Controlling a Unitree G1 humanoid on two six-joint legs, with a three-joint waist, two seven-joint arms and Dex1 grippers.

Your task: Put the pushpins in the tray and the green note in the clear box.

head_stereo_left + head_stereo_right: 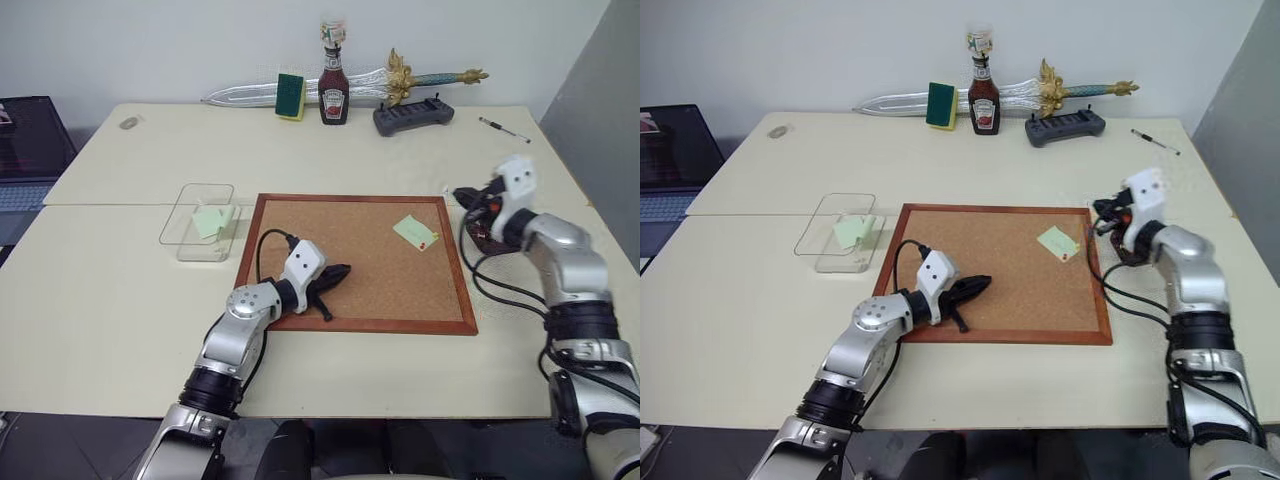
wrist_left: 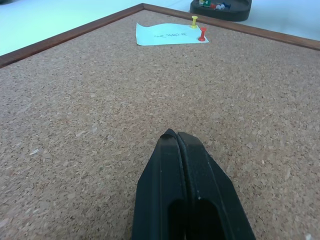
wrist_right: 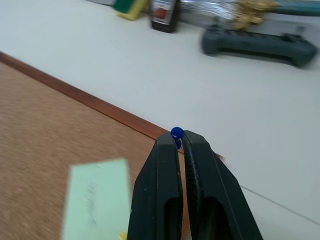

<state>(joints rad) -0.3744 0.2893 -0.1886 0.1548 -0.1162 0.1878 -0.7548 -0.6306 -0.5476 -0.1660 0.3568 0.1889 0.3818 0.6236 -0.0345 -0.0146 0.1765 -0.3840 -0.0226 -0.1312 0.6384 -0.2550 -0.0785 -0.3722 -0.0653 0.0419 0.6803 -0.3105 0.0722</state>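
Left claw [image 1: 338, 271] rests clenched and empty on the corkboard [image 1: 300, 222]. Beyond it, the green note [image 1: 415, 231] lies pinned by red and yellow pushpins [image 2: 202, 34]; flimsy paper, best pinched by an edge. Right claw [image 3: 178, 139] grasps a tiny, slippery blue pushpin [image 3: 176, 133] near the tray [image 2: 220, 10].

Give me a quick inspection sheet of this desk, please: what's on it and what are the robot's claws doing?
Surface: cream table bearing a corkboard.
Job's things: green note pinned by red and yellow pushpins; another note in the clear box; tray holding pins.
Clutter: sponge, ketchup bottle, toy sword, rack, pen.
Grippers: left gripper shut, empty; right gripper shut on blue pushpin.
Cables: black cable beside the right arm.
Surroundings: laptop at left.
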